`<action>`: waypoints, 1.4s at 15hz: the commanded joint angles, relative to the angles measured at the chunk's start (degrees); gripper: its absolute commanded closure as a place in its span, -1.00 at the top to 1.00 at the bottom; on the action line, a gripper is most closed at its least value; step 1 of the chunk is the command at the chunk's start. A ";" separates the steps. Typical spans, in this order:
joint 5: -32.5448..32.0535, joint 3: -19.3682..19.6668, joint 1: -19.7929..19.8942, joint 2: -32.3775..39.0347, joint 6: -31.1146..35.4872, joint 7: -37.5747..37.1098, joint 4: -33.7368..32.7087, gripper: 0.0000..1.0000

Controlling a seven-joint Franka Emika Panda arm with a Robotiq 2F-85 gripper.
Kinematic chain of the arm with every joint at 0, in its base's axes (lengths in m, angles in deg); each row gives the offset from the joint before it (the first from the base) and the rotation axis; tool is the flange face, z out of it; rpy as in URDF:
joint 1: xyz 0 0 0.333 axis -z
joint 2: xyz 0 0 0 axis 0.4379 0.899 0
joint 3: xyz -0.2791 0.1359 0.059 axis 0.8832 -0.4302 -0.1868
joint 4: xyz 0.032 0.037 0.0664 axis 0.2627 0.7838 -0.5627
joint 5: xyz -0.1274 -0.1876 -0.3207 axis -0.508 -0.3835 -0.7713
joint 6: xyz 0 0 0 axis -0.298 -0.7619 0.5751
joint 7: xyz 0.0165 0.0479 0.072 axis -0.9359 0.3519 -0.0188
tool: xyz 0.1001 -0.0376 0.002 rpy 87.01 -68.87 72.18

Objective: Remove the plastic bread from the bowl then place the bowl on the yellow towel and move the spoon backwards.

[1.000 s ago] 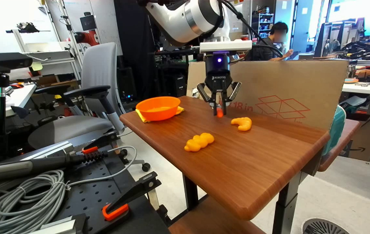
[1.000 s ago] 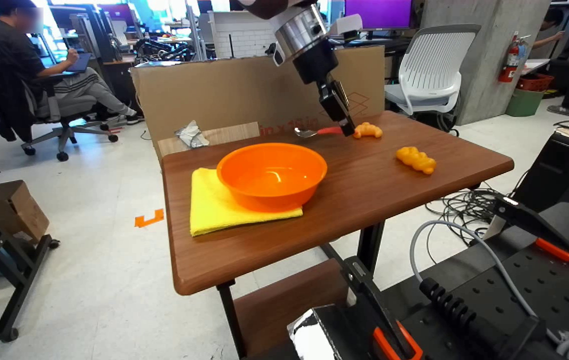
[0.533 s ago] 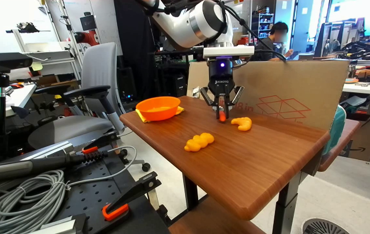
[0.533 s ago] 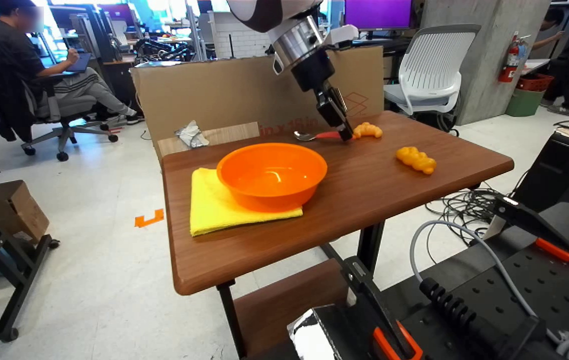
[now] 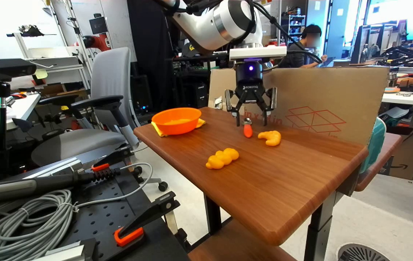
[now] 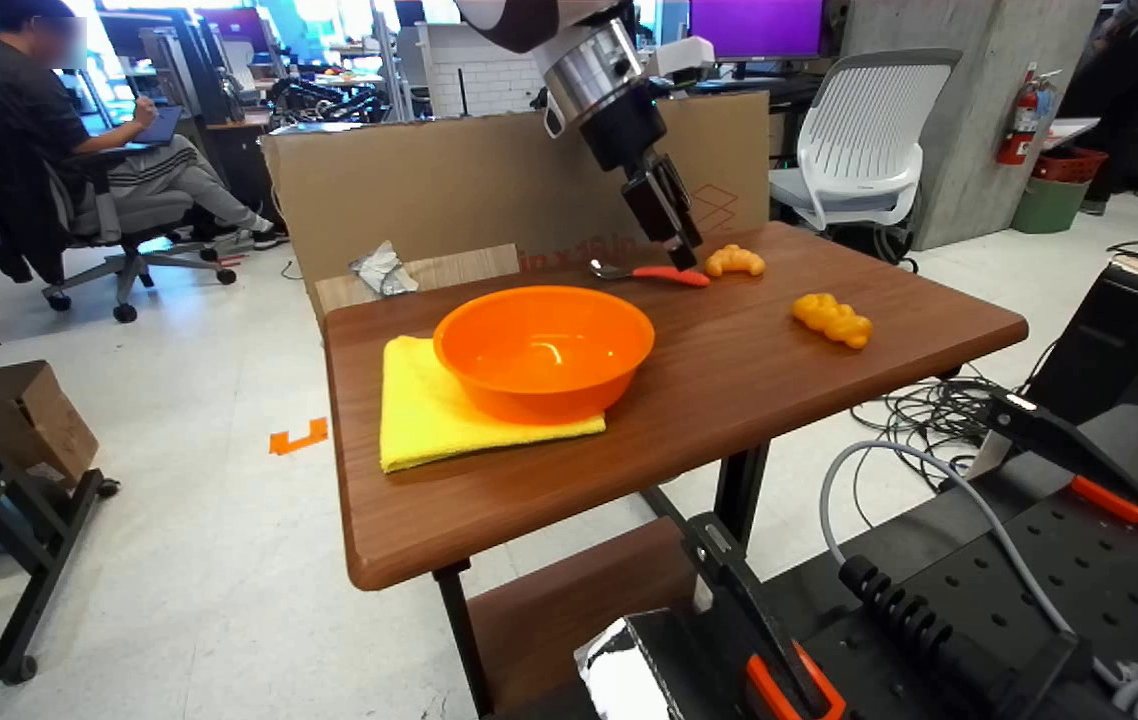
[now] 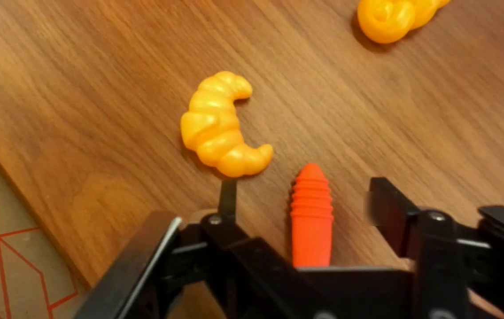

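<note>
My gripper (image 7: 305, 190) has its fingers (image 7: 229, 199) spread wide, with the red-orange handle of the spoon (image 7: 312, 217) lying between them and bare wood showing on either side of it, so I have hold of nothing. That gap also reads clearly at upper middle in an exterior view of the gripper (image 5: 251, 122); in an exterior view, the fingers nearly line up above the handle (image 6: 671, 274). My own linkage covers the rest of the spoon at the bottom of the wrist view, while its silvery end (image 6: 611, 270) shows in an exterior view, pointing left.

Just past the handle's tip, the curved plastic bread (image 7: 214, 126) sits left of centre in the wrist view. The braided plastic bread (image 7: 389, 20) is cut by that frame's top edge, yet both exterior views give me all of it on the table (image 5: 301, 174).

Only the exterior views show me the bowl (image 6: 544, 350), resting on the yellow towel (image 6: 419, 400) near mid-frame, cloth spreading out to its left; in an exterior view the bowl (image 5: 176, 123) hides most of the towel.

Behind the table a cardboard sheet (image 5: 322, 98) stands upright, screening the lower body of a person (image 5: 299, 45) at upper right. A coiled grey cable (image 5: 17, 221) fills the lower left.
</note>
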 commanded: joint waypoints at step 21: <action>0.58 -0.17 0.26 -9.55 -0.01 -0.18 3.14 1.00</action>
